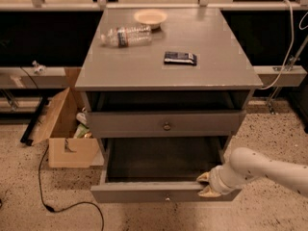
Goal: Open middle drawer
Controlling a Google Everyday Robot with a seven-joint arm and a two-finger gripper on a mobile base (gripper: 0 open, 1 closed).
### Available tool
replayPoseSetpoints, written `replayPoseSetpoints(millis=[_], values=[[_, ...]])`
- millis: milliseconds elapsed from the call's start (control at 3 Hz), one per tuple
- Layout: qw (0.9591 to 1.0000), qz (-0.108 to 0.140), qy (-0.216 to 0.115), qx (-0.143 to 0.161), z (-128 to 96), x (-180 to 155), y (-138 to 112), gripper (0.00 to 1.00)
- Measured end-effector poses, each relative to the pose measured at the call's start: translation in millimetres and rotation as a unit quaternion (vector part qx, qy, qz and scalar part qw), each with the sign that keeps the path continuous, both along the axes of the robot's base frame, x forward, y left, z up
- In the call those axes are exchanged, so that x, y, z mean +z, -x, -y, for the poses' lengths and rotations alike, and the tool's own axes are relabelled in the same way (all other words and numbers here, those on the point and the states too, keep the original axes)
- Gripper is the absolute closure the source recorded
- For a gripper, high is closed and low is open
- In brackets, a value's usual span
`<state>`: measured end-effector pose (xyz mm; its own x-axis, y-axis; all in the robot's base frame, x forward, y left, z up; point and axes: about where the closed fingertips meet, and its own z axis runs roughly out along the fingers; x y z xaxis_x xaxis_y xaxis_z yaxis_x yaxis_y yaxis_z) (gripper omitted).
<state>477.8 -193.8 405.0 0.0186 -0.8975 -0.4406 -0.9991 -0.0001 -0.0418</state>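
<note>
Camera view: pulled far out of gray cabinet (144,66), middle drawer (161,167), dark inside, just below 1 other knobbed drawer (166,125). At right end of its front board, gripper (207,185), 2 fingers slightly apart, pinching that board's top edge. On cabinet top: 1 bottle (126,35), 1 bowl (150,17), 1 dark packet (180,57).

matt gray-painted wood on the middle drawer (139,193) with its small shiny metal knob (167,198), the smooth pale plastic-looking hand (207,185) at its 3 o'clock end, a clear crinkled plastic bottle (126,35) on the matt counter (216,66).
</note>
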Motion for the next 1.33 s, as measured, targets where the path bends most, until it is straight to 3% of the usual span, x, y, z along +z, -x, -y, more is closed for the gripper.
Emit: replayPoseSetpoints(millis=[333,667,1333], values=[[1.0000,0.000,0.000,0.000,0.0,-0.1,-0.3,1.00],[0.9999,-0.002,-0.016,-0.002,-1.9,-0.9,4.1,0.84],[0.9999,-0.002,-0.016,-0.002,-1.9,-0.9,4.1,0.37]])
